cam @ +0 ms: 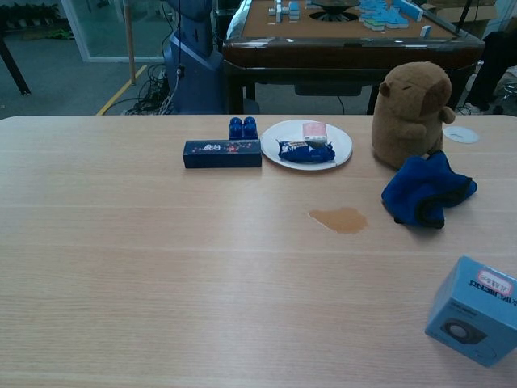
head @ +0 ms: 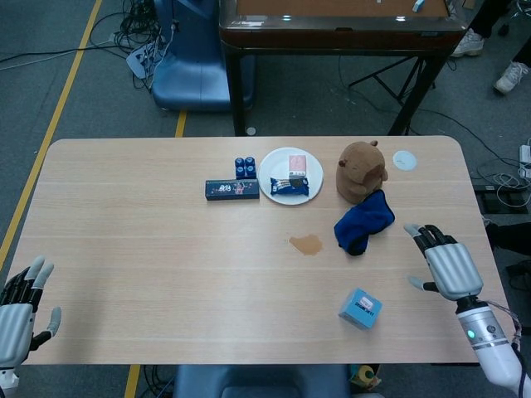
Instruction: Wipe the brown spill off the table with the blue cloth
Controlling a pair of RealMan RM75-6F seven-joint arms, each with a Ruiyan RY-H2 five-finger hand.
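A crumpled blue cloth (head: 363, 222) (cam: 426, 191) lies on the table just right of a small brown spill (head: 306, 244) (cam: 340, 219). In the head view my right hand (head: 442, 264) hovers over the table's right side, right of the cloth and apart from it, fingers spread and empty. At the table's front left corner my left hand (head: 18, 313) also shows spread fingers with nothing in them. Neither hand appears in the chest view.
A brown plush toy (head: 360, 171) sits right behind the cloth. A white plate (head: 280, 186) with snacks, a dark box (head: 231, 190) and small blue cans (head: 245, 167) stand behind the spill. A light blue box (head: 360, 308) sits near the front edge.
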